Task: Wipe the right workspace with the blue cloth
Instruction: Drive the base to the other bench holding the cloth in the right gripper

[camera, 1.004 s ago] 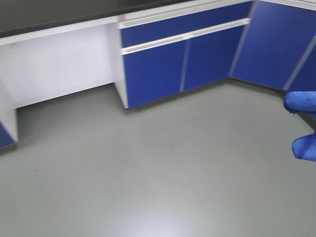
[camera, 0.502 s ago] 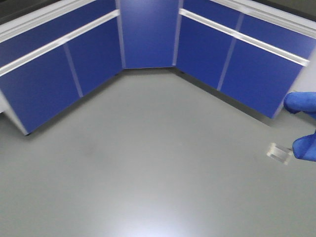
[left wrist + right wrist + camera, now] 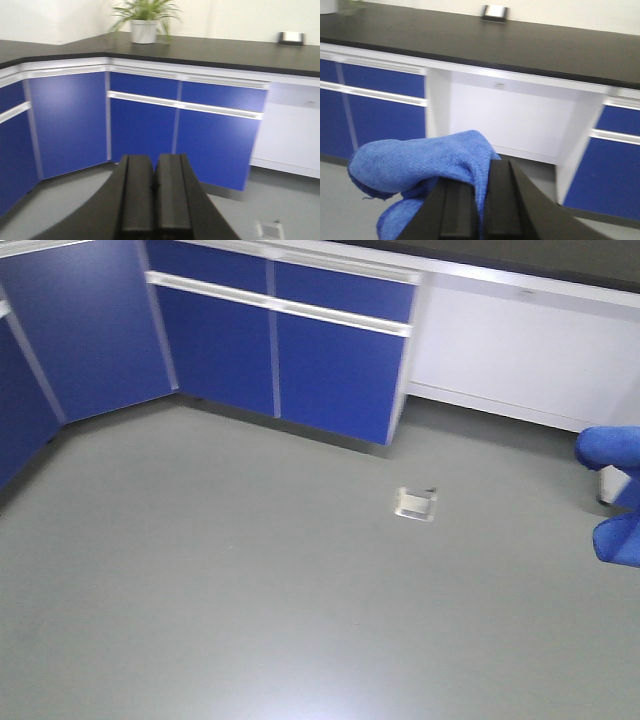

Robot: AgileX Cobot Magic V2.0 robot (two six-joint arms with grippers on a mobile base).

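Note:
The blue cloth (image 3: 420, 162) is pinched between the black jaws of my right gripper (image 3: 481, 175) and droops over its left finger; folds of the blue cloth (image 3: 615, 490) also poke in at the right edge of the front view. Ahead in the right wrist view runs the right workspace (image 3: 520, 45), a matte black countertop with a small outlet box (image 3: 495, 12) at its back. My left gripper (image 3: 155, 172) is shut with nothing between its fingers, pointing at blue cabinets; the same right workspace countertop (image 3: 225, 50) and outlet box (image 3: 291, 37) lie beyond it.
Blue cabinet doors (image 3: 300, 350) and a white kneehole panel (image 3: 510, 360) stand under the counter. A small silver square floor fitting (image 3: 417, 503) sits on the grey floor (image 3: 250, 590). A potted plant (image 3: 145, 20) stands on the corner of the counter.
The whole front view has swung: the cabinet corner slid to the left and the white kneehole came in at the right. The floor fitting moved from the right edge toward the middle. The cloth stays in the same spot.

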